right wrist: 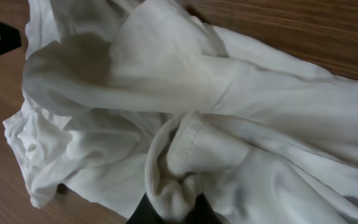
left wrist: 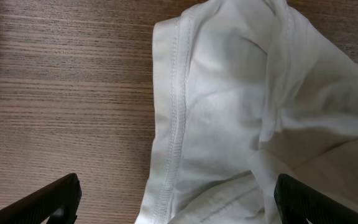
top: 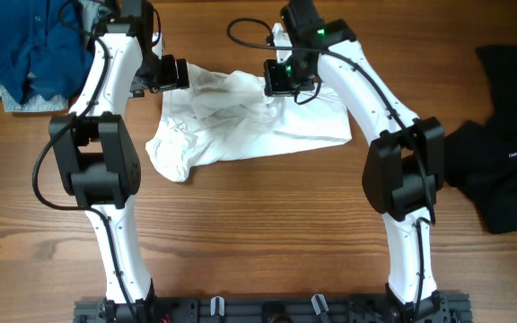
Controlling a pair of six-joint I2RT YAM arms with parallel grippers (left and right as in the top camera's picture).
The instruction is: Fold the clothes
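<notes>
right gripper (right wrist: 169, 210) pinching a bunched hem of the white shirt (top: 240, 126) | left gripper (left wrist: 179, 208) spread wide, stitched edge right beneath it | shirt sprawls on the tabletop (top: 258, 233) between both grippers | left arm looks nearer the free edge

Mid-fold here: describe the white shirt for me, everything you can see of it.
The white shirt is soft, thin-looking cloth, heavily wrinkled, with stitched hems. It lies crumpled and unfolded toward the far middle of the wooden table. The right fingers are shut on a bunched hemmed fold. The left fingers stand open on either side of another hem; whether they touch it is unclear.
</notes>
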